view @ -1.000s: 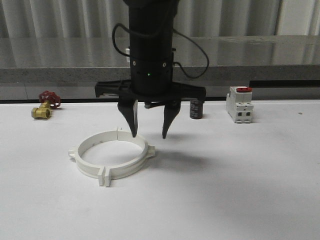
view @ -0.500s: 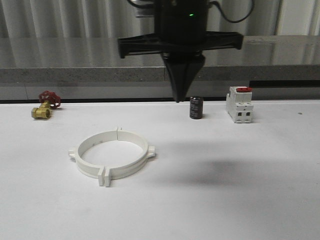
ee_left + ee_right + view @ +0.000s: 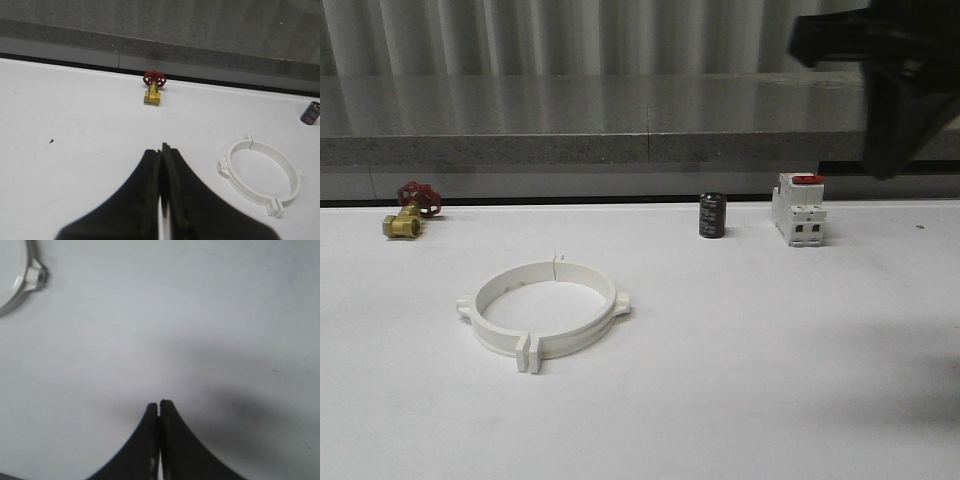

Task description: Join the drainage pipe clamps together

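The two white drainage pipe clamps (image 3: 542,312) lie on the white table left of centre, their end tabs meeting so they form one closed ring. The same ring (image 3: 261,172) shows in the left wrist view, and one lug of it (image 3: 35,277) in the right wrist view. My right gripper (image 3: 885,170) hangs high at the right, above the table and well away from the ring, fingers together with nothing held. Its tips (image 3: 159,404) hover over bare table. My left gripper (image 3: 162,148) is shut and empty, apart from the ring.
A brass valve with a red handwheel (image 3: 408,210) sits at the back left. A black cylinder (image 3: 712,216) and a white boxy switch with a red top (image 3: 798,209) stand at the back right. A grey stone ledge (image 3: 620,148) borders the table's far edge.
My right gripper, open beside the ring a second ago, rose and shut, then swung to the upper right. The ring has not moved.
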Motion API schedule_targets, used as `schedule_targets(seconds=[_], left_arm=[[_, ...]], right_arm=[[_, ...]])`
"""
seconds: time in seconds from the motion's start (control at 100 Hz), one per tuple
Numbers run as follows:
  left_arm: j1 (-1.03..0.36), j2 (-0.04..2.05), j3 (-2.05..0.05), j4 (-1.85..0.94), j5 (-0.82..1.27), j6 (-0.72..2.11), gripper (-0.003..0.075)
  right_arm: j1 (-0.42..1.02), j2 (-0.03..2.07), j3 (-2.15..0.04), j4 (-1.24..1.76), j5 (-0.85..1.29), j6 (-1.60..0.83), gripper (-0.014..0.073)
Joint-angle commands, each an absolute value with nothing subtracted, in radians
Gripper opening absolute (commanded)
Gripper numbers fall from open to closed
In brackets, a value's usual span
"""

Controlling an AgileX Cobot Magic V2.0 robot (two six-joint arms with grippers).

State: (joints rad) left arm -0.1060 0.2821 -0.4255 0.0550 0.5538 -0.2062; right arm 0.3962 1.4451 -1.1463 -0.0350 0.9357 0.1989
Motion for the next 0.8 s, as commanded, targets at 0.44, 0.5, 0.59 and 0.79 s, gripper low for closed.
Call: schedule_targets(seconds=[0.44, 0.5, 0.59, 0.79], left_arm=[[-0.104, 0.288, -0.450, 0.051, 0.477, -0.206, -0.0021], [-0.104, 0.288, -0.450, 0.051, 0.477, -0.206, -0.0021], [-0.104, 0.288, -0.450, 0.051, 0.477, -0.206, -0.0021], [-0.104, 0.288, -0.450, 0.051, 0.477, -0.206, -0.0021]], right_arm=[[0.108, 0.917, -0.799, -0.033, 0.729, 0.250, -0.0067], [0.086, 0.873, -0.775, -0.038, 0.710, 0.250, -0.0067], [0.067, 0.812, -0.737, -0.067, 0.696, 0.250, -0.0067], [0.067, 0.652, -0.648, -0.151, 0.686, 0.250, -0.0067]])
